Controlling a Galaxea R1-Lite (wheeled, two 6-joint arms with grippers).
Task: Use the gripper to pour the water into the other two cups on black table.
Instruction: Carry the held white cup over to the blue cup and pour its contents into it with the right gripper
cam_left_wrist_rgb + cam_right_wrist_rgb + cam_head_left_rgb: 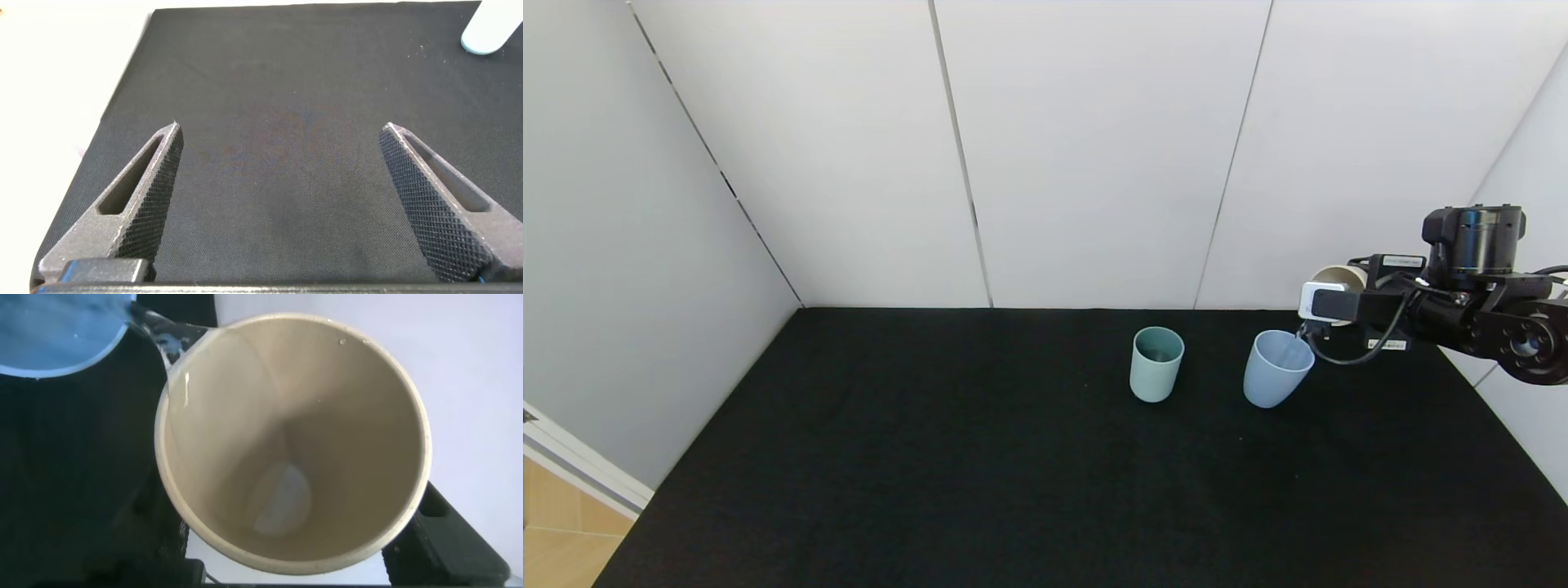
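Cream cup (294, 441) between right fingers (445, 535)

Evenly, brightly lit with soft faint shadows on the black table (931, 457), white walls (1094, 147) washed out, edges bowed.

The head view looks down and forward over the black table (1029, 474). The left wrist view skims low across it. The right wrist view peers closely into the cream cup (294, 441); it also catches the blue cup (493, 31).

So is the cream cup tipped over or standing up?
Tipped. The right gripper holds the cream cup sideways, and water runs off its rim into the light blue cup.
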